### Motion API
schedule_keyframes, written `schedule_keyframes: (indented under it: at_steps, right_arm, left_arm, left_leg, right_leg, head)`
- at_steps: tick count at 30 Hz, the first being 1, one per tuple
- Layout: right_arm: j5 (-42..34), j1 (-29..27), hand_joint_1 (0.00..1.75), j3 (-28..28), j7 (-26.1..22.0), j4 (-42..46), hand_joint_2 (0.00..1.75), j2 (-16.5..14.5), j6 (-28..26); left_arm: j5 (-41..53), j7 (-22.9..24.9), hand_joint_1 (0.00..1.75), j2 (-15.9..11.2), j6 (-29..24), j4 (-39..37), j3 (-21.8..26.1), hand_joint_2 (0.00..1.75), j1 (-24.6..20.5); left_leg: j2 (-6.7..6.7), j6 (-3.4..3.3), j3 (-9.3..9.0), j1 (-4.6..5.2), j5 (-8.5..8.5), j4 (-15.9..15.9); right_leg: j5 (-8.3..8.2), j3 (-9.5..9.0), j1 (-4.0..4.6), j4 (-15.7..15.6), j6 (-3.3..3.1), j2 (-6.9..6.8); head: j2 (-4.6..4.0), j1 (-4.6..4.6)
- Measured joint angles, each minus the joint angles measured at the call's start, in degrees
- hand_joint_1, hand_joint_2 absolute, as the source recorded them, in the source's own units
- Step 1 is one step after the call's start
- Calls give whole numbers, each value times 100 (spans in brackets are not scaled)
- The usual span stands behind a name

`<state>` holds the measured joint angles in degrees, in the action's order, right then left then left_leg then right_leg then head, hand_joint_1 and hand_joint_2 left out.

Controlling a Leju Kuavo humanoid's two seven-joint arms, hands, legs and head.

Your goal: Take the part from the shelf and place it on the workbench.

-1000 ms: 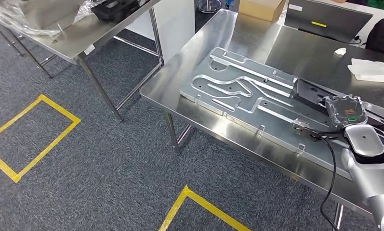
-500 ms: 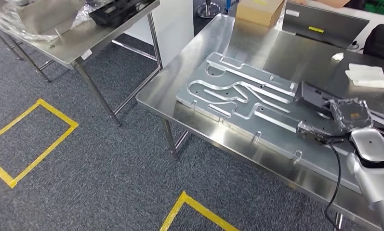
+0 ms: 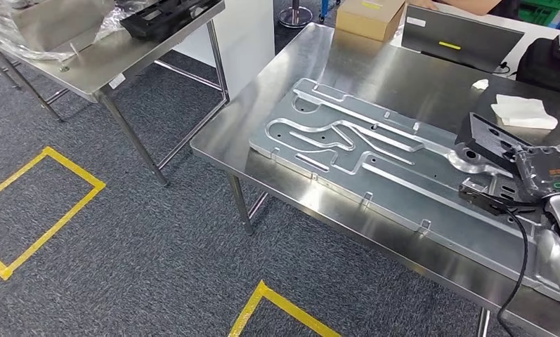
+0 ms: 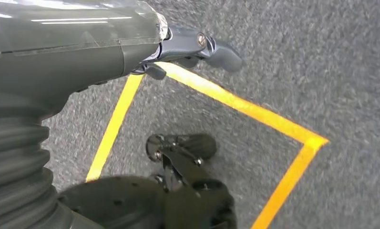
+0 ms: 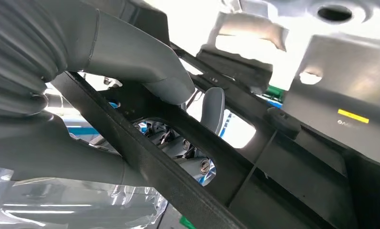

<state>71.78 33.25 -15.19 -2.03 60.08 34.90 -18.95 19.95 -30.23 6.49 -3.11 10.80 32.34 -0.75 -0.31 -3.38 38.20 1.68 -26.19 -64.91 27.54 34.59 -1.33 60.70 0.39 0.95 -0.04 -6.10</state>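
In the head view my right hand [image 3: 547, 174] grips a black plastic part [image 3: 489, 135] over the right side of the steel workbench [image 3: 347, 63]. The part hangs tilted just above a large machined aluminium plate [image 3: 347, 140] lying on the bench. Close up in the right wrist view, the thumb [image 5: 149, 67] presses on the black part [image 5: 192, 167] and darker fingers wrap under its frame. My left hand [image 4: 192, 45] hangs over the carpet beside a yellow floor line, fingers apart, holding nothing.
A cardboard box [image 3: 368, 17], a grey laptop [image 3: 459, 38], white cloths [image 3: 519, 112] and a black bag [image 3: 551, 63] sit along the bench's far side. A second steel table [image 3: 87, 63] at the left carries a black tray [image 3: 168, 14] and plastic wrap. Yellow tape [image 3: 45, 203] marks the carpet.
The camera has moved, so the whole scene has shifted. My right hand with the black part now sits further right along the aluminium plate, and the part is tilted up more.
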Motion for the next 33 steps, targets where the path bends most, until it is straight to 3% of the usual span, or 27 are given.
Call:
schedule_keyframes:
  at_steps: [1, 2, 5, 8, 9, 10, 11, 13, 14, 18, 20, 23, 24, 25, 26, 28, 30, 33]
  right_arm:
    - [-48, 3, 44, 9, -30, 4, 44, 40, -8]
    - [-92, 6, 0, 9, -53, 3, 0, 75, -17]
    - [-144, 46, 0, 6, -46, 16, 0, 171, -31]
    - [-167, 73, 0, -4, -2, 18, 0, 230, -34]
    - [-169, 51, 0, -11, 8, 18, 0, 237, -37]
    - [-169, 28, 0, -18, 14, 17, 0, 241, -40]
    - [-169, 14, 0, -23, 23, 18, 0, 248, -44]
    - [-169, 8, 0, -25, 51, 22, 0, 270, -49]
    - [-168, 0, 0, -25, 67, 33, 0, 287, -55]
    - [-166, -100, 0, -24, 111, 105, 0, 335, -81]
    - [-162, -131, 0, -21, 130, 150, 0, 344, -82]
    - [-104, -238, 0, 8, 167, 234, 0, 346, -82]
    - [-69, -289, 0, 24, 177, 256, 0, 344, -84]
    - [-32, -341, 0, 43, 186, 277, 0, 339, -88]
    - [1, -385, 0, 62, 195, 299, 0, 330, -93]
    - [43, -436, 0, 101, 217, 334, 0, 308, -103]
    - [59, -452, 0, 136, 238, 349, 0, 292, -105]
    - [30, -507, 0, 201, 232, 352, 0, 295, -106]
  left_arm:
    - [-11, 19, 0, -3, 67, 0, 37, 175, -8]
    - [-15, 54, 0, -6, 100, 0, 64, 175, -15]
    - [-20, 164, 0, -9, 149, 0, 120, 175, -23]
    - [-27, 220, 0, -8, 197, 0, 173, 175, -28]
    - [-29, 229, 0, -7, 210, 0, 184, 175, -26]
    - [-30, 238, 0, -4, 217, 0, 188, 175, -23]
    - [-30, 245, 0, -1, 216, 0, 193, 175, -22]
    - [-41, 254, 0, 5, 193, 0, 209, 175, -23]
    - [-52, 257, 0, 6, 176, 0, 221, 175, -27]
    - [-81, 266, 0, -1, 140, 0, 293, 0, -29]
    - [-79, 269, 0, -10, 126, 0, 314, 0, -24]
    - [-63, 285, 0, -13, 97, 0, 323, 0, -26]
    - [-58, 293, 0, -13, 82, 0, 325, 0, -24]
    - [-54, 299, 0, -13, 69, 0, 327, 0, -22]
    - [-50, 305, 0, -13, 60, 0, 329, 0, -22]
    - [-31, 316, 0, -13, 54, 0, 332, 0, -26]
    - [-7, 326, 0, -9, 55, 0, 333, 0, -33]
    - [10, 332, 0, 4, 71, -1, 333, 0, -36]
  left_leg:
    - [0, -106, -209, 48, 161, 434]
    - [8, -145, -278, 66, 168, 571]
    - [30, -98, -451, 21, 306, 894]
    - [34, -74, -502, -2, 340, 975]
    - [34, -66, -500, -3, 328, 956]
    - [34, -53, -495, -6, 309, 926]
    - [34, -37, -486, -11, 283, 879]
    - [32, 13, -449, -8, 206, 743]
    - [29, 40, -421, -1, 167, 671]
    - [17, 129, -360, 11, 103, 548]
    - [13, 204, -260, -12, -71, 314]
    - [15, 314, 203, -105, -629, -758]
    - [16, 333, 318, -133, -711, -1027]
    - [16, 345, 342, -155, -686, -1098]
    - [16, 348, 245, -171, -548, -915]
    - [10, 328, -164, -185, -183, -109]
    - [-1, 288, -438, -159, -11, 459]
    - [-9, 211, -468, -124, 21, 575]
  right_leg:
    - [-13, -17, -2, -37, 23, 8]
    - [-32, -41, -13, -89, 60, 7]
    - [119, -9, -7, 74, 118, -22]
    - [563, 445, -9, 1014, 169, -40]
    - [594, 551, -17, 1210, 196, -47]
    - [515, 560, -29, 1201, 223, -57]
    - [340, 459, -42, 976, 248, -71]
    - [14, 119, -59, 280, 271, -107]
    - [-63, 4, -56, 43, 240, -107]
    - [-77, -26, -41, -72, 68, -83]
    - [-101, -29, -68, -94, 15, -86]
    - [-110, -19, -77, -100, -10, -91]
    - [-110, -18, -78, -100, -9, -92]
    - [-109, -19, -80, -99, -7, -93]
    - [-108, -24, -83, -99, -1, -91]
    - [-104, -39, -92, -101, 24, -84]
    - [-115, -37, -92, -109, 94, -71]
    - [-150, -55, -93, -178, 227, -66]
  head:
    - [0, 1]
    - [0, 2]
    - [0, 5]
    - [0, 8]
    - [0, 8]
    - [0, 8]
    - [0, 8]
    - [0, 8]
    - [0, 7]
    - [0, 5]
    - [0, 5]
    - [0, 4]
    - [0, 4]
    - [0, 4]
    - [0, 4]
    - [0, 4]
    - [0, 5]
    - [0, 5]
